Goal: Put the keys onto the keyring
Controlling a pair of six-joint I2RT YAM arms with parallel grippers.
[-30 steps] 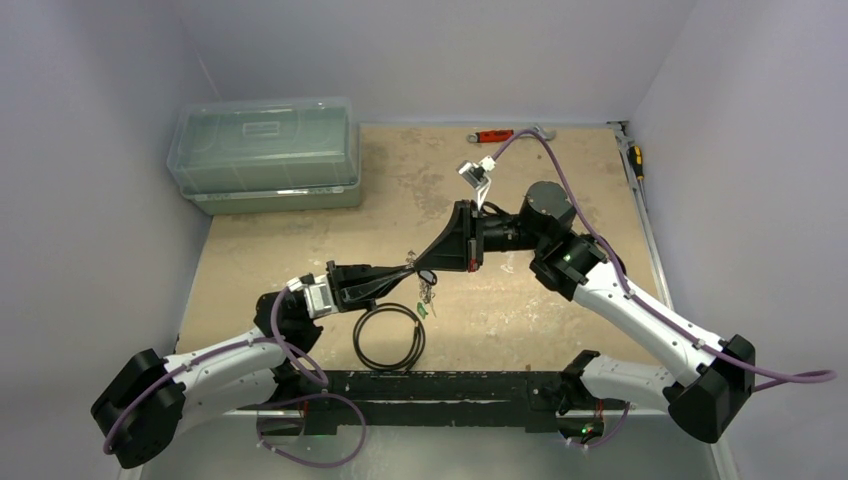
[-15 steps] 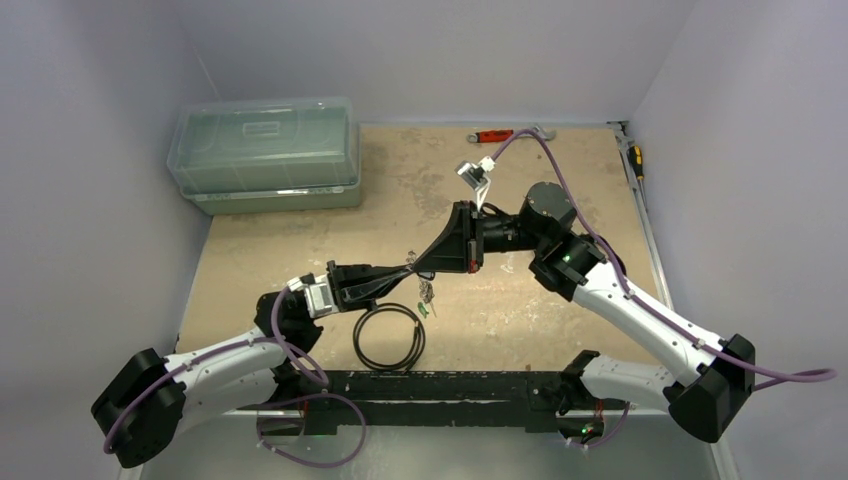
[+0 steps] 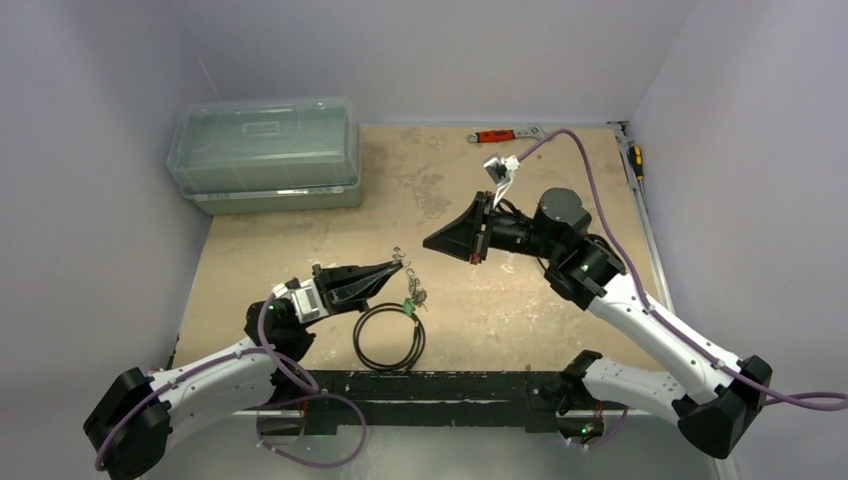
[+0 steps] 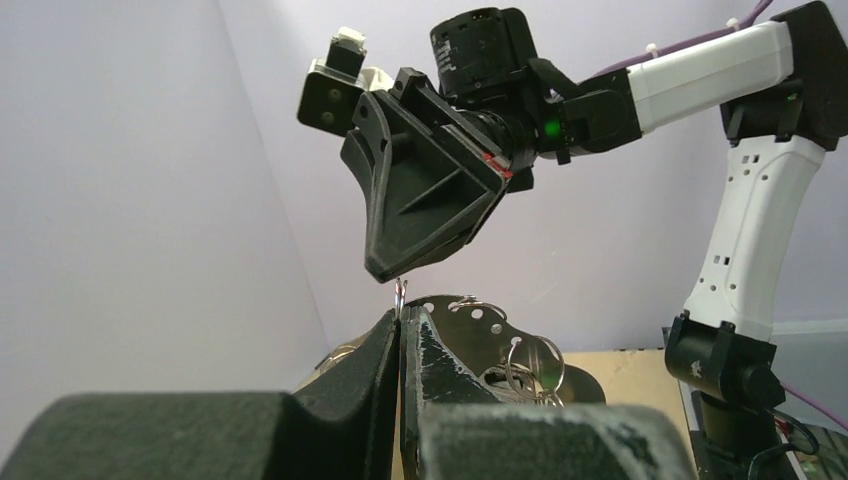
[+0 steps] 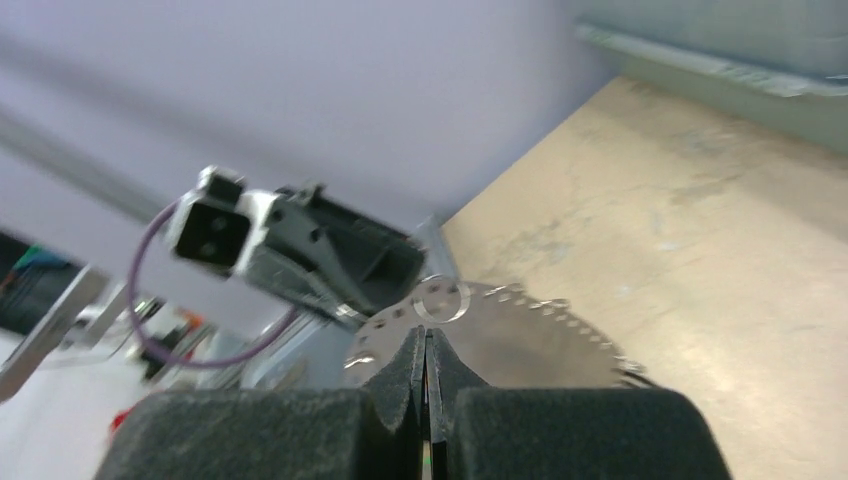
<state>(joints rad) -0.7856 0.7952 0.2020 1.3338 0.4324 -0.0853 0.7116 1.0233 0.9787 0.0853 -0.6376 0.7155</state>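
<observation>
Left claw (image 4: 400, 322) pinching keyring (image 4: 400, 292), right claw (image 3: 428, 242) closed

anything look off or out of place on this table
Nothing spilled or broken. Two stray tools: a red-handled wrench lying at the table's far edge and a yellow-and-black screwdriver on the right edge strip, both well away from the keys bunched by the left gripper.

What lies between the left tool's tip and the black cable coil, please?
In the top view, the keys are between the left tool and the black cable coil.
</observation>
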